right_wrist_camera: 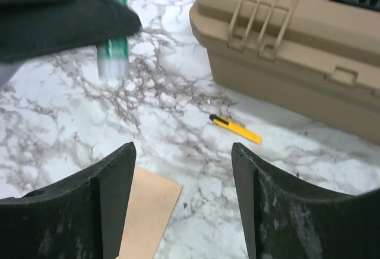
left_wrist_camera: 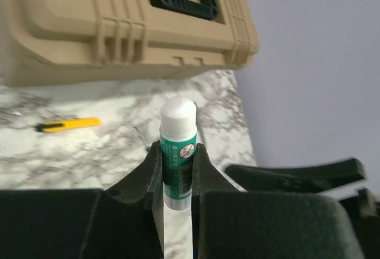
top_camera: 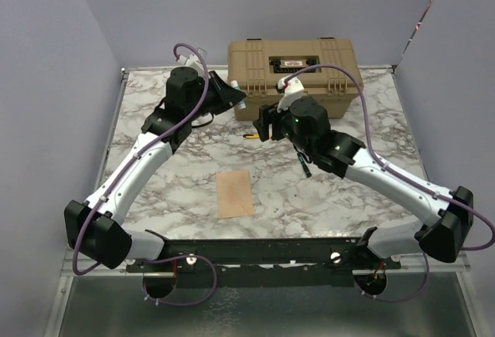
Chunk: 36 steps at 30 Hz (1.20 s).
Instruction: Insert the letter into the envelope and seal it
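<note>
The left gripper [left_wrist_camera: 178, 153] is clamped on a green glue stick [left_wrist_camera: 178, 129], which stands upright between the fingers with its white rounded end up. It is held above the far part of the marble table [top_camera: 309, 198], just in front of a closed tan plastic case [top_camera: 294, 70] at the far edge. The right gripper [right_wrist_camera: 183, 152] hangs just to the right of it, its two dark fingers [right_wrist_camera: 113, 199] spread wide apart with nothing between them. A small yellow utility knife [right_wrist_camera: 234, 129] lies on the table near the case, below the two grippers. One flat tan paper [top_camera: 234, 194] lies alone on the near middle of the table, between the two arms and well apart from both grippers. No flap shows on it, so I cannot tell whether it is the envelope or the letter.
</note>
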Each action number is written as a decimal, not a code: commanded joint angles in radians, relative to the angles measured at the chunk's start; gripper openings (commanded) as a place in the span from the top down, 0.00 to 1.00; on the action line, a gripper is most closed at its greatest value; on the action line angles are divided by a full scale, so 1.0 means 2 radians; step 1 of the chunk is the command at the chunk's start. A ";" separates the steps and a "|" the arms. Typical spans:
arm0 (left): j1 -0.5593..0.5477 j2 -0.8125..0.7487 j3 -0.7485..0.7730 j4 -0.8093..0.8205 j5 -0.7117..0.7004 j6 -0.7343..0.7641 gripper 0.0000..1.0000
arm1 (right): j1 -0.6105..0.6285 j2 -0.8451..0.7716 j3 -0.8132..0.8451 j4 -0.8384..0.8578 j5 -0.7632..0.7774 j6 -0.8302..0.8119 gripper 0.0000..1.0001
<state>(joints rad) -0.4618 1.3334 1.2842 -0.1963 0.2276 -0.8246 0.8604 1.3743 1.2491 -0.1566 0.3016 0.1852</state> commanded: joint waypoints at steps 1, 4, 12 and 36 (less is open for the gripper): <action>0.024 -0.015 -0.001 -0.017 0.028 0.121 1.00 | -0.014 -0.075 -0.042 -0.063 -0.028 0.071 0.31; 0.023 -0.026 -0.011 -0.005 0.096 0.175 1.00 | -0.055 -0.101 -0.064 -0.137 -0.007 0.145 0.31; -0.019 -0.056 -0.045 0.027 0.237 0.248 1.00 | -0.184 -0.107 -0.149 -0.272 0.051 0.294 0.32; -0.051 -0.074 -0.085 0.067 0.266 0.240 1.00 | -0.281 0.088 -0.191 -0.136 0.064 0.236 0.49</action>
<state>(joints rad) -0.5587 1.2133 1.1301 -0.1028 0.7380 -0.3431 0.3225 1.5311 0.8421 -0.5003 0.3889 0.7055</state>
